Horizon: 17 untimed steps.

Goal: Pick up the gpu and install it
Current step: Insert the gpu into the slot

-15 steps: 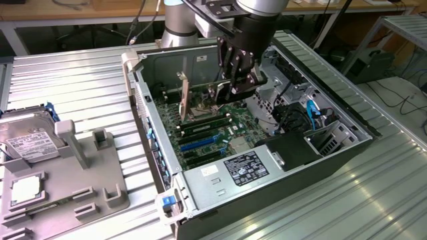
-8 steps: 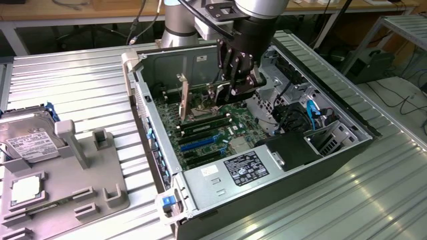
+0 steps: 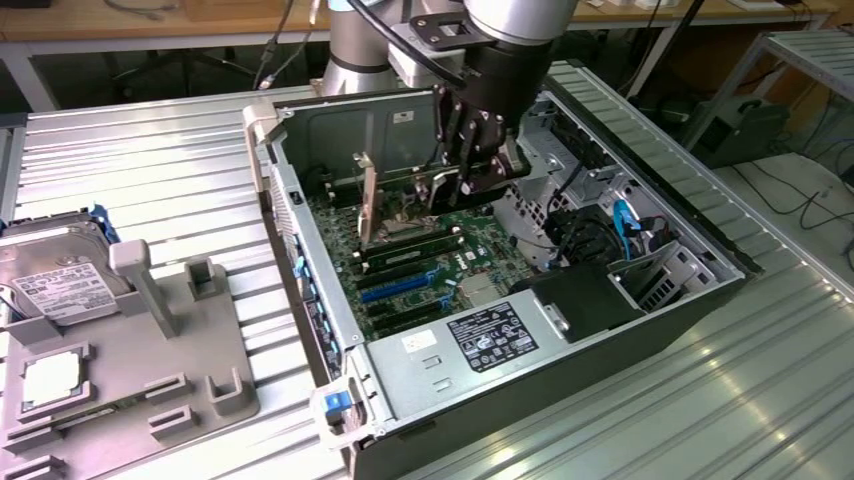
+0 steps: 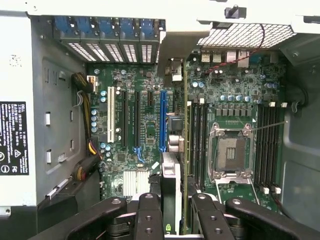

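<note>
Exterior cam sits high, angled down over the whole computer case (image 3: 574, 395); wrist cam's close above its motherboard (image 4: 150, 130), which both catch.

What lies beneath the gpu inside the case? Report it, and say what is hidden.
The tool holds the gpu edge-on above the motherboard, between the blue slot and the memory slots. The strip directly under the card is covered.

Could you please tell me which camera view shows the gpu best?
The exterior view: the gpu stands upright, its face and silver bracket visible. The wrist view shows it edge-on between the hand's fingers.
</note>
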### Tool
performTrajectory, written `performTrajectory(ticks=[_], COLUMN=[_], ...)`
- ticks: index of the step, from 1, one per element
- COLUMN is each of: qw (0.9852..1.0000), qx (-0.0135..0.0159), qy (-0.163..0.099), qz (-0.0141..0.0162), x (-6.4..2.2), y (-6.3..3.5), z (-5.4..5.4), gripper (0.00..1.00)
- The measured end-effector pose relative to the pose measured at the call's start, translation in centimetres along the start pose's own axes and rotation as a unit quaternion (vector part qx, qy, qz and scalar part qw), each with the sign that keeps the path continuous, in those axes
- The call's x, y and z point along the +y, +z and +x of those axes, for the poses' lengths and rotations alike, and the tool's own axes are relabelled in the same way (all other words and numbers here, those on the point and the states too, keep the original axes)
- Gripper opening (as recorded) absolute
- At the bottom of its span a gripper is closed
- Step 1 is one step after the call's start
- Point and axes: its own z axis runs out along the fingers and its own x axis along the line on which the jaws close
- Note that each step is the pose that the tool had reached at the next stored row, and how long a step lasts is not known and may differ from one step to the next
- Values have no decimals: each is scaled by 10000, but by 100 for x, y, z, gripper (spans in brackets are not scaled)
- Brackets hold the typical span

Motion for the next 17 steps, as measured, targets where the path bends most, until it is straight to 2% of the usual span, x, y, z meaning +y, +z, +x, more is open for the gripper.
performTrajectory(ticks=[4, 8, 12, 17], qw=[10000, 10000, 10000, 10000], qx=[0, 0, 0, 0], qy=[0, 0, 0, 0], qz=[0, 0, 0, 0], x=[0, -2, -3, -3], y=[42, 292, 491, 535], z=[2, 15, 25, 27], gripper=[28, 28, 28, 28])
